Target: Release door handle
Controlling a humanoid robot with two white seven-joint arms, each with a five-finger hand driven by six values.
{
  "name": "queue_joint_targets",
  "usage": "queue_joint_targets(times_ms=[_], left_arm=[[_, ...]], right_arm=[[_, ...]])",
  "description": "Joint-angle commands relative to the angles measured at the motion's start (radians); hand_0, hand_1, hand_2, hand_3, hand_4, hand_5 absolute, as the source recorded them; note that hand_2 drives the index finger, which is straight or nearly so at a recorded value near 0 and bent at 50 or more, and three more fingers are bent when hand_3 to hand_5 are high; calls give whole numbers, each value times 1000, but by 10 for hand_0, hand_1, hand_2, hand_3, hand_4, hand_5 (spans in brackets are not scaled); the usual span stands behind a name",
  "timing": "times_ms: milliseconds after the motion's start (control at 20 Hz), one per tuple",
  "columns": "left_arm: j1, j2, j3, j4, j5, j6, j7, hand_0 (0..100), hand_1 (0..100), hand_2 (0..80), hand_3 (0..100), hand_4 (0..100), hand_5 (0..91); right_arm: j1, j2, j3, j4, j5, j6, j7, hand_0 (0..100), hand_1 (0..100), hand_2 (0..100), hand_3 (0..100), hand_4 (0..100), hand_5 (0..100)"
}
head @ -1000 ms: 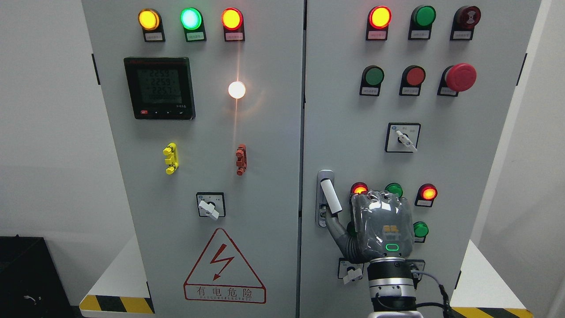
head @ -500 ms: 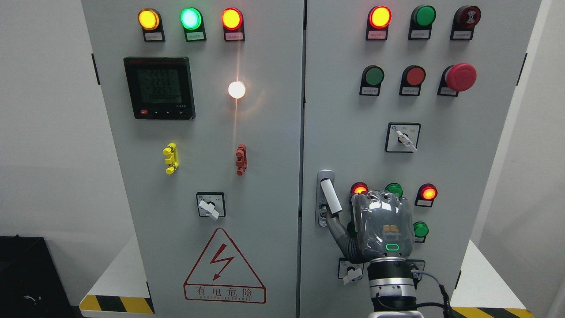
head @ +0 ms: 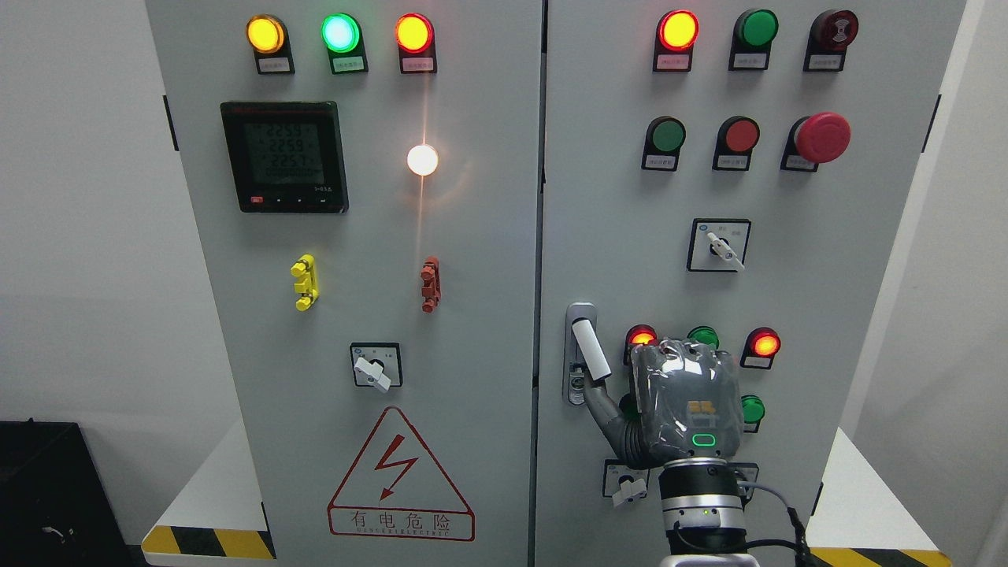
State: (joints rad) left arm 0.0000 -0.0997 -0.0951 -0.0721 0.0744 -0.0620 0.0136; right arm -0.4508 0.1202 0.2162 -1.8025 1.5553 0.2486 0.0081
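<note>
by door handle [head: 591, 352]: r hand [head: 683, 405], fingers hidden

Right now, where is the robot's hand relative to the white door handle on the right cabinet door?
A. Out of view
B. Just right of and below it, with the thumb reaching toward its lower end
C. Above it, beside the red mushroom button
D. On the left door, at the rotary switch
B: the right hand sits just right of and below the door handle, its thumb reaching toward the handle's lower end.

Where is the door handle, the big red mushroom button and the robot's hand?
door handle [head: 591, 352], head view, middle of its white grip.
big red mushroom button [head: 823, 137], head view, its red cap.
right hand [head: 687, 405], head view, back of the palm.
</note>
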Motion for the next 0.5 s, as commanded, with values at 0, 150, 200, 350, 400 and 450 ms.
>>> queue_joint_targets(times_ms=[0,150,200,350,400,450], left_arm=[[17,0,0,0,1,-1,0,120,556,0,0,0,0],[17,0,0,0,-1,-1,0,120,556,0,0,0,0],[17,0,0,0,1,-1,0,120,556,0,0,0,0],[17,0,0,0,1,-1,0,120,556,0,0,0,0],[17,0,0,0,-1,-1,0,120,556,0,0,0,0],[17,0,0,0,1,-1,0,120,556,0,0,0,0]], right_arm=[[1,1,-6,-3,0,1,-16,500,340,942,1000,1000,939],[1,1,-6,-9,0,7,-16,503,339,942,1000,1000,939],[1,1,-6,-11,0,8,-16,504,339,942,1000,1000,939],[1,1,-6,-11,0,8,-16,507,338,942,1000,1000,941],[1,1,-6,-11,0,8,-16,508,338,941,1000,1000,941],[1,1,-6,-11,0,8,-16,509,338,941,1000,1000,941]])
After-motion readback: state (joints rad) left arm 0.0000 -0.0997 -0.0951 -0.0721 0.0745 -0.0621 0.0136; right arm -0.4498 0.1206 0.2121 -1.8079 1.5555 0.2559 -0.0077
